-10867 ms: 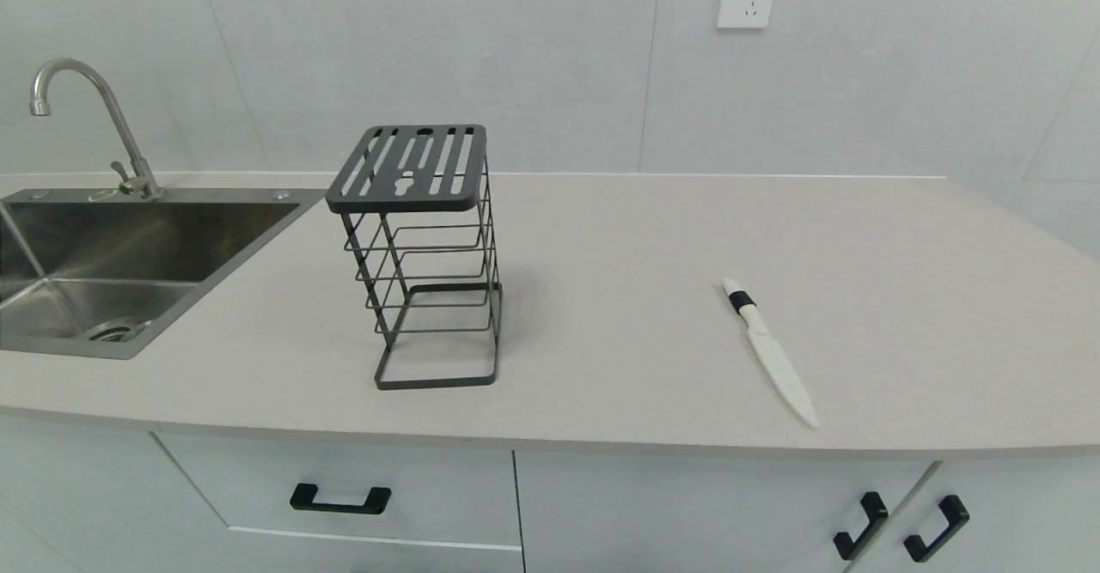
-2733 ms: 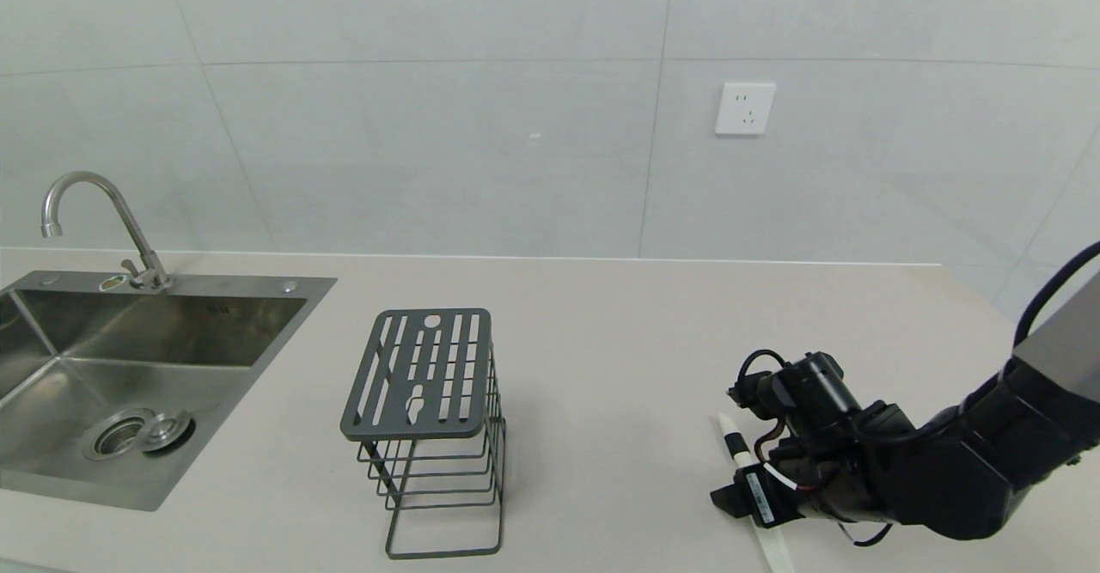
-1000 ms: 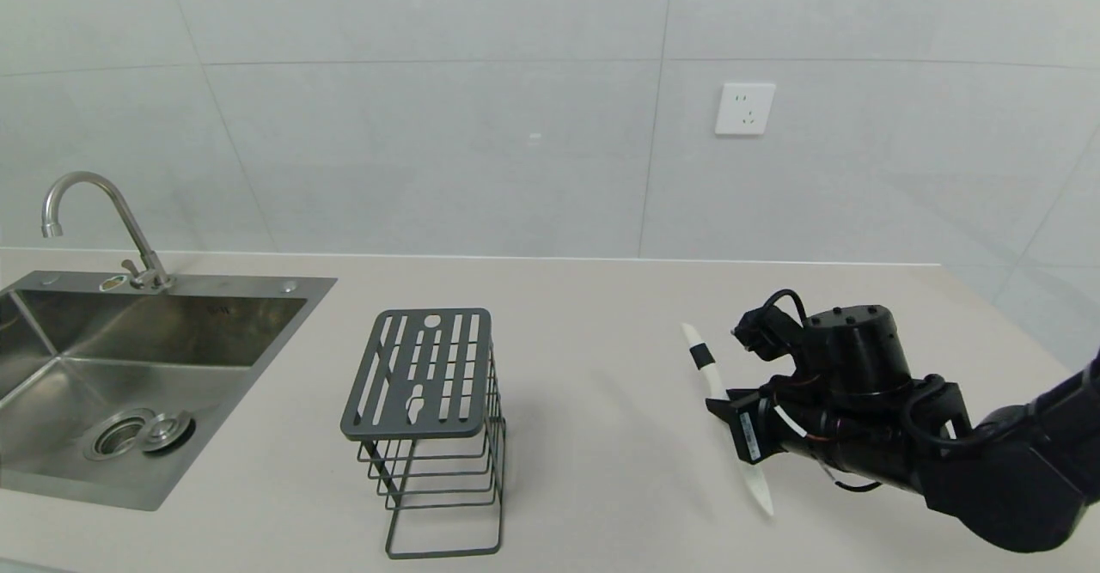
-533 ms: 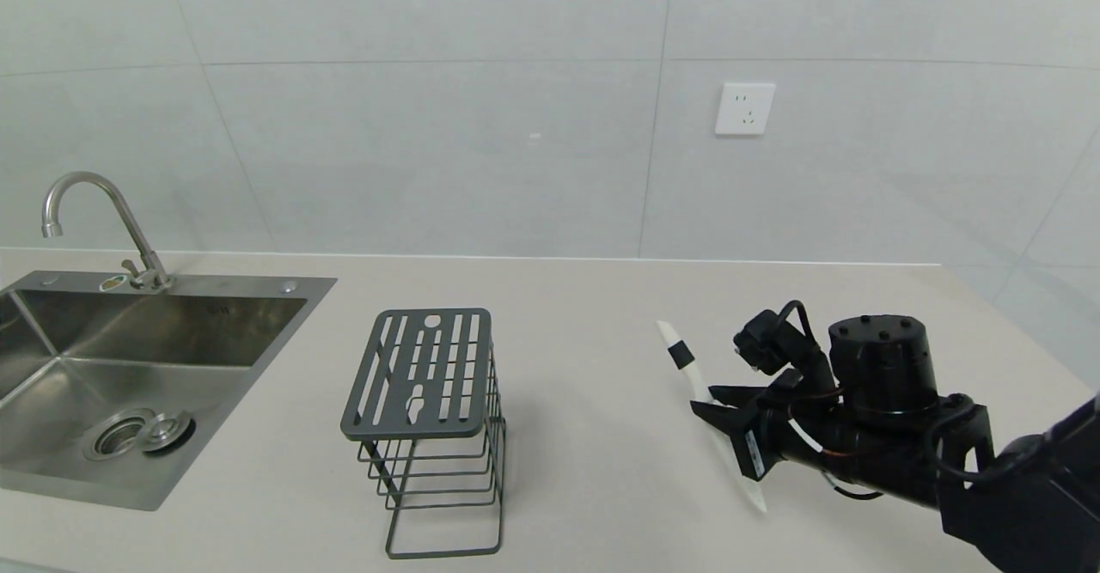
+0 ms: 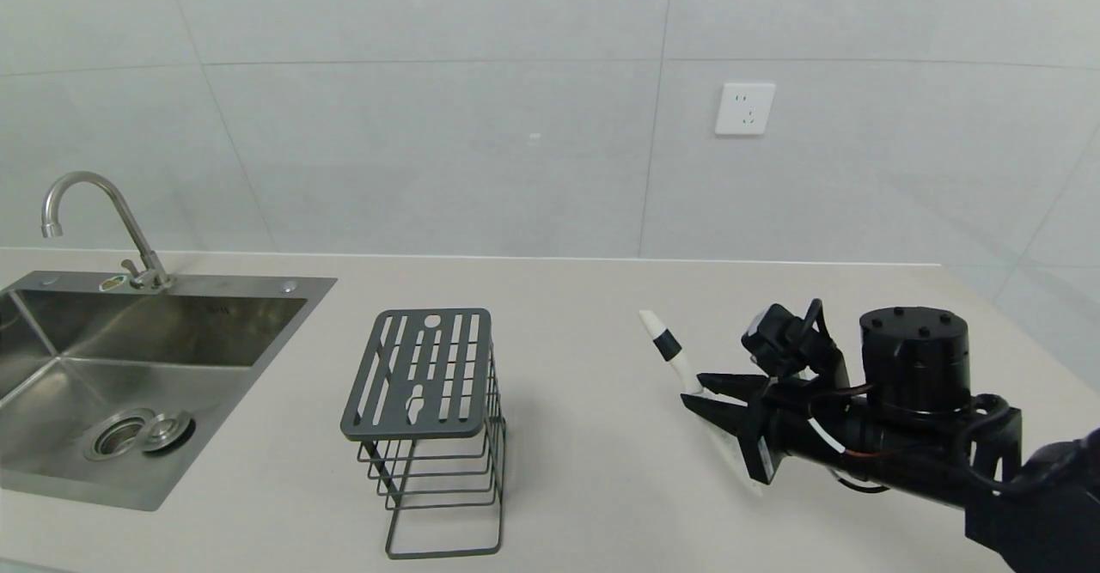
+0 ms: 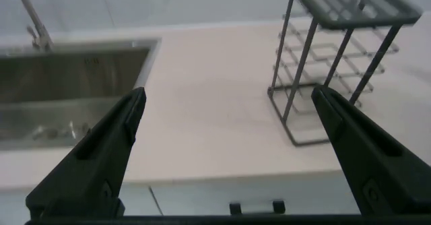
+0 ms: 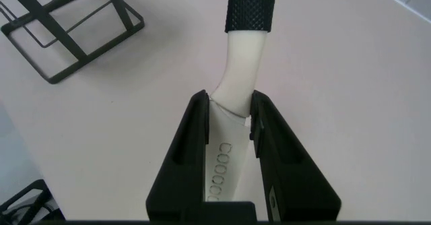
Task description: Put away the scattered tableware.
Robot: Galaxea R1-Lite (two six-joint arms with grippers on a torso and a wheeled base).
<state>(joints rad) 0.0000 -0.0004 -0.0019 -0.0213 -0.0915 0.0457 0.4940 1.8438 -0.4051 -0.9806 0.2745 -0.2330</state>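
Over the last half second the right arm has carried the knife leftward towards the rack, tilting its handle further over that way; a few seconds ago it lay flat on the counter. The pale countertop runs the width of the head view. The steel sink is set into its left end, with the curved faucet behind the basin. The dark wire rack stands upright near the middle of the counter, well apart from the sink, its slotted top plate facing up. To the right of the rack we see the right gripper with its fingers closed flat on the white blade, just below the black-banded handle. The handle points up and to the left, and the blade slopes down behind the fingers towards the counter. We cannot tell whether the tip clears the surface. In the right wrist view the right gripper pinches the knife from both sides, with the foot of the rack beyond it. The left gripper hangs spread wide with nothing between its fingers, and the rack and sink lie ahead of it. A white socket sits on the tiled wall.
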